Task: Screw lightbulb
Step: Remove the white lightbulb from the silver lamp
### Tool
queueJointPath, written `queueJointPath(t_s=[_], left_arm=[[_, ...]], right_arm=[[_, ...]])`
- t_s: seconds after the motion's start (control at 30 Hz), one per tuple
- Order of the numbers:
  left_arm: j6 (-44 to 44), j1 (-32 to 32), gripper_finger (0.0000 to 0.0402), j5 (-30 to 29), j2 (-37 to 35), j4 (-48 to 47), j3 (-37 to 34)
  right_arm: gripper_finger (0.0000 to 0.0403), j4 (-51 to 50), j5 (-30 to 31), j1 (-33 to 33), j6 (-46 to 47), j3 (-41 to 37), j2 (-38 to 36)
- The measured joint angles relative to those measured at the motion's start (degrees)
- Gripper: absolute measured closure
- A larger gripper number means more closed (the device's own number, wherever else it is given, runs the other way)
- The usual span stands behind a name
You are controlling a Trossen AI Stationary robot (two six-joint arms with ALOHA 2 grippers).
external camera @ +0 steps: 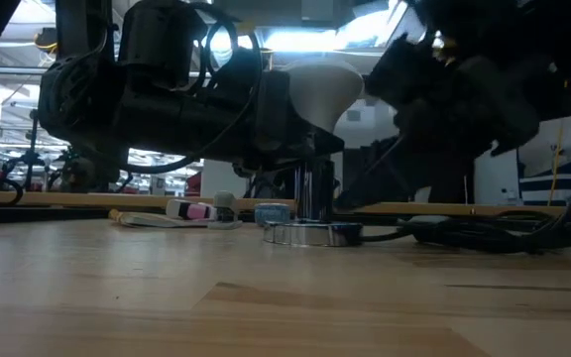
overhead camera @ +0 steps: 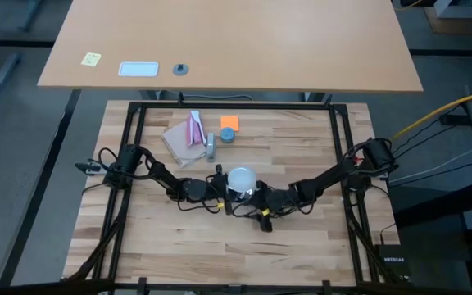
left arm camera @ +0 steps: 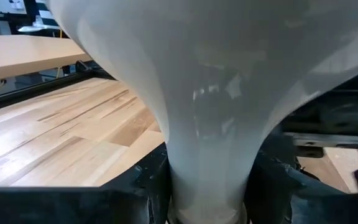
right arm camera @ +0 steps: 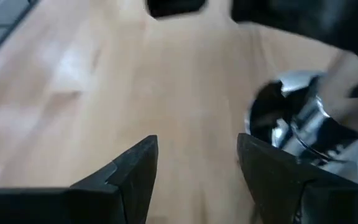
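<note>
Wooden table: left gripper (part open) clasps lightbulb.

You look level across a wooden table. At centre, the lightbulb stands upright, its silver screw base pointing down into a round silver socket on the tabletop. Dark robot arms crowd both its sides. Behind lie a pink-and-white item and black cables.
</note>
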Motion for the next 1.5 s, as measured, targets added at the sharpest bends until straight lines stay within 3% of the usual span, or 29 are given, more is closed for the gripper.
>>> queueJointPath(t_s=[0.23, 0.53, 0.6, 1.0, 1.17, 1.5], left_arm=[[-0.29, -0.03, 0.0249, 0.28, 0.0, 0.75, -0.02], [-1.85, -0.9, 0.0249, 0.69, 0.0, 1.26, -0.01], [-2.66, -0.99, 0.0249, 0.92, 0.0, 1.28, 0.0], [-4.19, -0.97, 0.0249, 0.9, -0.09, 1.37, 0.04], [-4.22, -0.88, 0.0249, 1.1, -0.18, 1.22, 0.11], [-3.0, -0.72, 0.0249, 0.63, -0.35, 0.5, 0.2]], right_arm=[[0.0178, 1.52, 10.21, 3.21, 0.6, 0.0, -2.26], [0.0178, -15.8, 33.96, 3.21, -0.45, 0.02, -11.42], [0.0178, -17.86, 36.32, 2.17, -0.41, 0.0, -11.41], [0.0178, -15.18, 23.28, -5.37, 4.42, 0.0, -1.16], [0.0178, -12.27, 18.59, -4.13, 5.23, 0.01, -0.13], [0.0178, -12.7, 18.05, 1.44, 8.24, 4.37, -0.07]])
